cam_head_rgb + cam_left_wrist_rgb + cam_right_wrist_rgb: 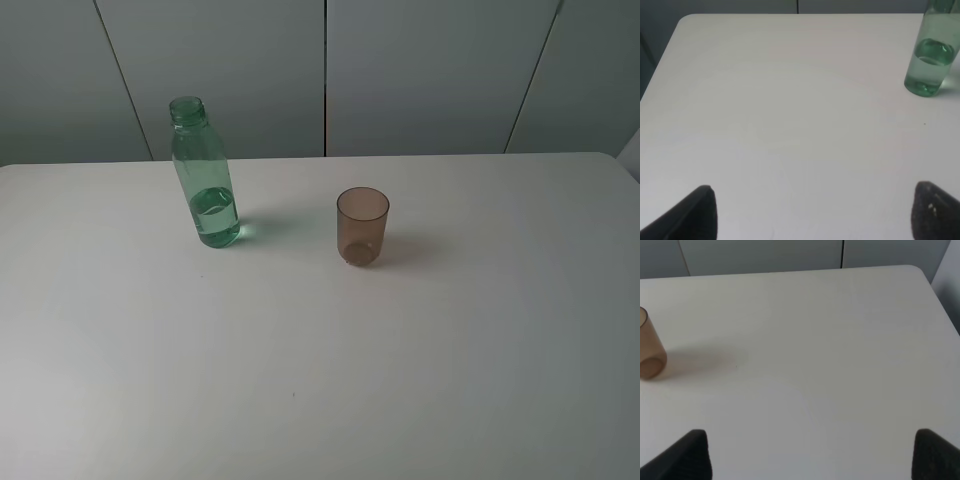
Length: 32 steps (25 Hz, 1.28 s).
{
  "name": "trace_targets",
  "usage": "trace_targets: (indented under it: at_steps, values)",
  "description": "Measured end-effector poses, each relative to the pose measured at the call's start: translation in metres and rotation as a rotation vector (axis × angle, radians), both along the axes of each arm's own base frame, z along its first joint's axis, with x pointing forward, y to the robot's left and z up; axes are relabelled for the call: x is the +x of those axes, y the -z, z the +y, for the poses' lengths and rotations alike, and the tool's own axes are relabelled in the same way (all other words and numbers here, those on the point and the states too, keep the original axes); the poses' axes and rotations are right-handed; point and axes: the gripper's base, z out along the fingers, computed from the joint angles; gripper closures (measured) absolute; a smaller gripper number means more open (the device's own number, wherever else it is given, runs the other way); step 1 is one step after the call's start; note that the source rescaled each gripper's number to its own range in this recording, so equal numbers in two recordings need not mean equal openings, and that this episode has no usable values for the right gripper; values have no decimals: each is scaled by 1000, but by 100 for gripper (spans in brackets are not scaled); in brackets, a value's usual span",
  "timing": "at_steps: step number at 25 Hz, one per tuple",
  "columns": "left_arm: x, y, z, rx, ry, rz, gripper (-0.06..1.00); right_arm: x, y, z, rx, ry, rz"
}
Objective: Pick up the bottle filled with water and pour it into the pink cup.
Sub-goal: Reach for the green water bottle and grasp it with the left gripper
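Looking down on the white table (420, 380), I see the bottle (205, 200) upright and partly filled, left of centre toward the far side. The pink cup (362, 225) stands apart on its right. My left gripper (815, 215) and right gripper (812, 457) both hang with fingers spread wide, holding nothing.
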Motion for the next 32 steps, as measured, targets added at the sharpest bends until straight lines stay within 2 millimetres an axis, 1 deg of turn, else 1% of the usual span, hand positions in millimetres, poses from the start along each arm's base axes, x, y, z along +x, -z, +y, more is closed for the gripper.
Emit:
trace_targets:
  at_steps: [20,23,27,32]
  values:
    - [1,0,-1,-13,7,3,-3,0,0,0,0,0,0]
    - [7,-2,-8,-72,69,15,-3,0,0,0,0,0,0]
    - [19,-8,-13,-77,133,35,-3,0,0,0,0,0,0]
    - [42,-29,-12,-45,150,-40,-4,0,0,0,0,0,0]
